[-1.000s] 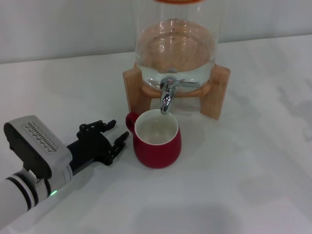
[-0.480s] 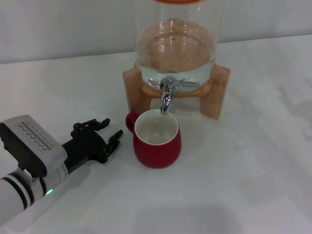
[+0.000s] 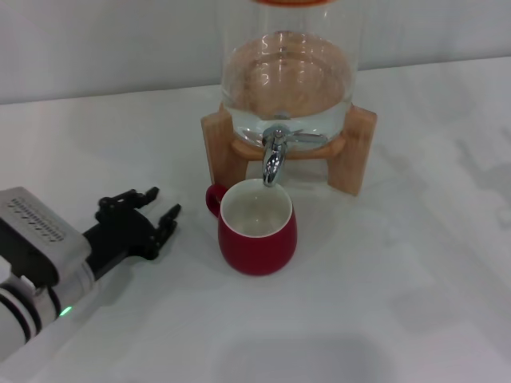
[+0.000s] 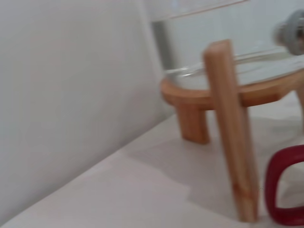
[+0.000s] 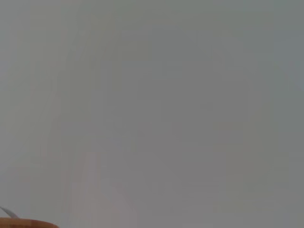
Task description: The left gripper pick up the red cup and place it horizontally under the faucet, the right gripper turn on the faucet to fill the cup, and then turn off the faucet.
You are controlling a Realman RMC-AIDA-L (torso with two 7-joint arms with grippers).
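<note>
The glass dispenser (image 3: 287,76) is cut off at the top of the head view, so only its lower belly shows, holding clear water above a round wooden base; an orange strip at the very top edge is too clipped to identify. It sits in a wooden stand (image 3: 353,152) on the white table (image 3: 415,303). In the left wrist view the stand's legs (image 4: 232,128) are in the right part of the picture, and only the blurred edge of something grey shows at the frame border, too soft to name. The right gripper is out of sight in every view, and the right wrist view shows little but a plain grey surface with a sliver of wood at its lower corner. The left gripper (image 3: 142,215) lies low over the table to the left of the red cup (image 3: 257,227), apart from it, its two black fingers spread and holding nothing; the arm behind it is cut off by the frame, with a green light showing. The cup stands upright directly below the faucet (image 3: 274,155), handle turned toward the left arm; only that red loop handle (image 4: 285,190) shows in the left wrist view. Its white inside looks empty, though a thin film of water could not be told apart.
</note>
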